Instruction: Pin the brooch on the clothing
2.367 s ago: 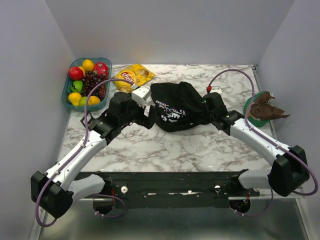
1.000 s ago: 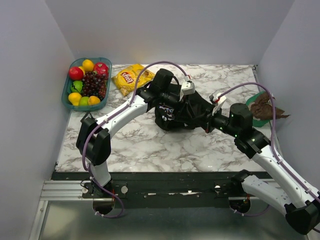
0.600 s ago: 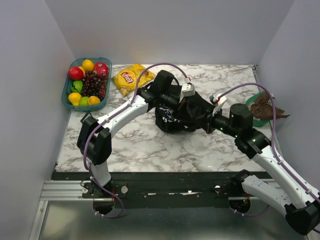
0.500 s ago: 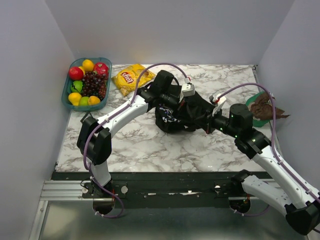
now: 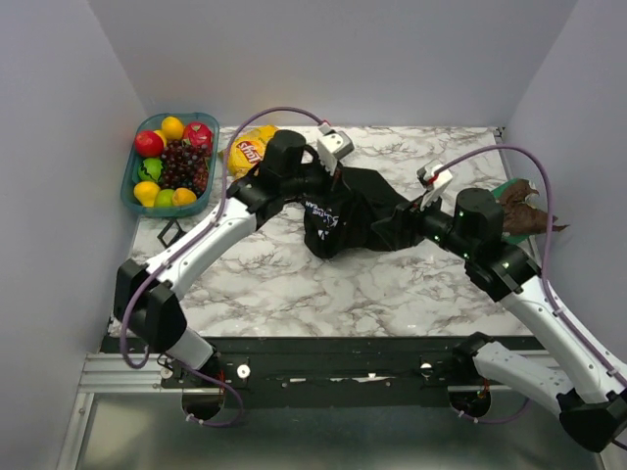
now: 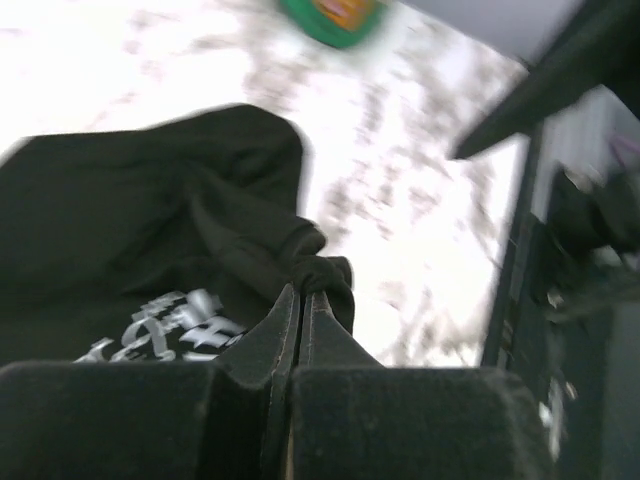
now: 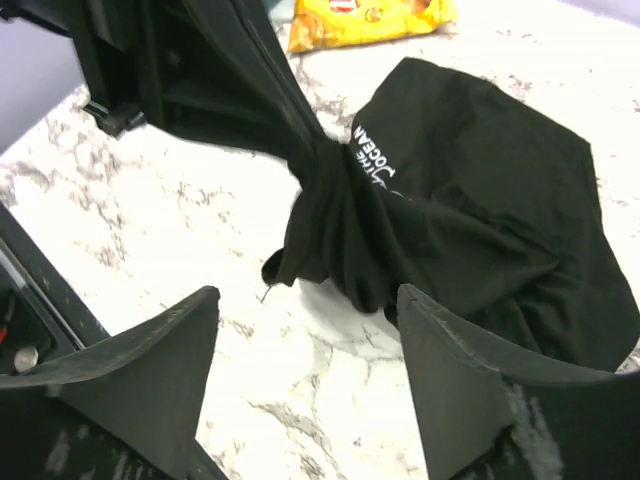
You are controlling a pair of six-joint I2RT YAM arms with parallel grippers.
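Left gripper pinches a fold of the black printed T-shirt, right gripper spread, empty — you hold it up, well above the white marble table.

I'm driving this from afar, and it reads as a robotics lab test booth. Plain pale walls box in a marble-patterned tabletop. My left arm and right arm rise from an aluminium frame. The props look staged: a teal tray of fruit and a yellow Lay's bag.
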